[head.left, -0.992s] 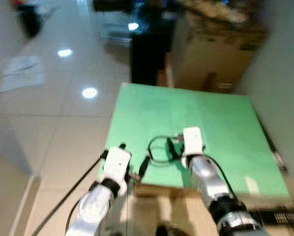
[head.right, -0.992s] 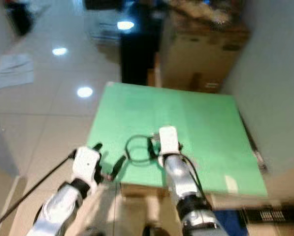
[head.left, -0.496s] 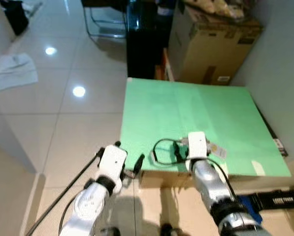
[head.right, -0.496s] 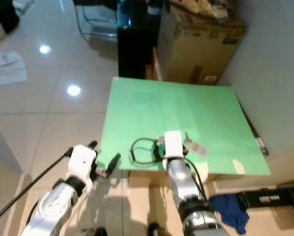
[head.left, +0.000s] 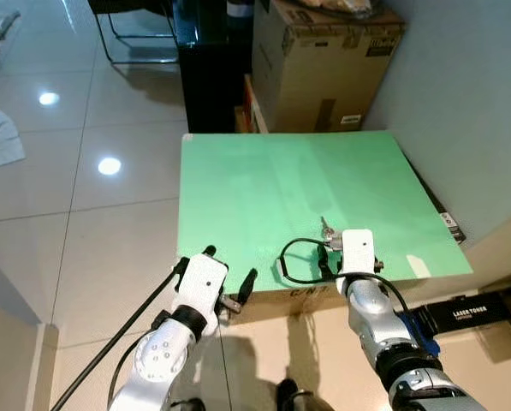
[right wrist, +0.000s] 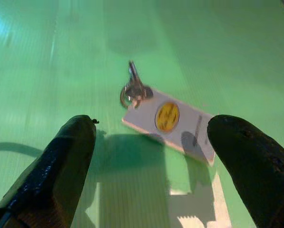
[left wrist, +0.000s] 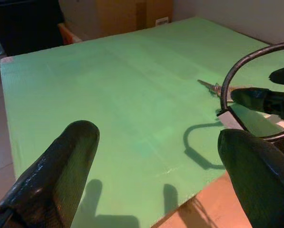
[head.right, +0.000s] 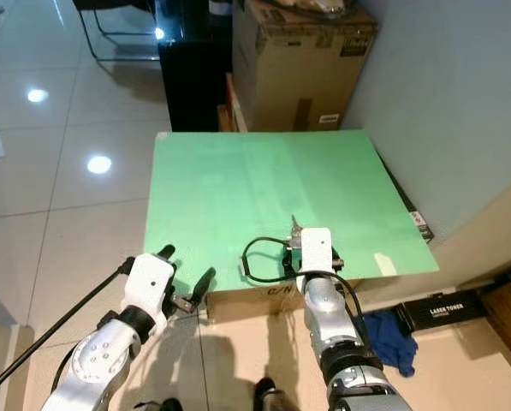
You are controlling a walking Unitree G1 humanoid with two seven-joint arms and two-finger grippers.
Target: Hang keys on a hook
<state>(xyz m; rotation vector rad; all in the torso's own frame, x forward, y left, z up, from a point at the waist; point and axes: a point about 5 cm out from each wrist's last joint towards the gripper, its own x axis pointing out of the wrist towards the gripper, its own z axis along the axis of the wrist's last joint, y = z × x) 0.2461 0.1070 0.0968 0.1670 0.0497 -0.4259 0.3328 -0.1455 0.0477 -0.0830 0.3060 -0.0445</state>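
**Close on the tag, not the ring**

Left end effector (head.left: 229,276) hovers released off the bench's (head.left: 264,188) front-left corner. Right end effector (right wrist: 151,142), spread wide, straddles the keys (right wrist: 133,90) near the front edge; lower squarely over the white tag (right wrist: 172,123) before pinching.

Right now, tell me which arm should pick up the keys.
Right. The right gripper hangs open directly over the keys and their tag on the green board; the left gripper sits off the board's near edge.
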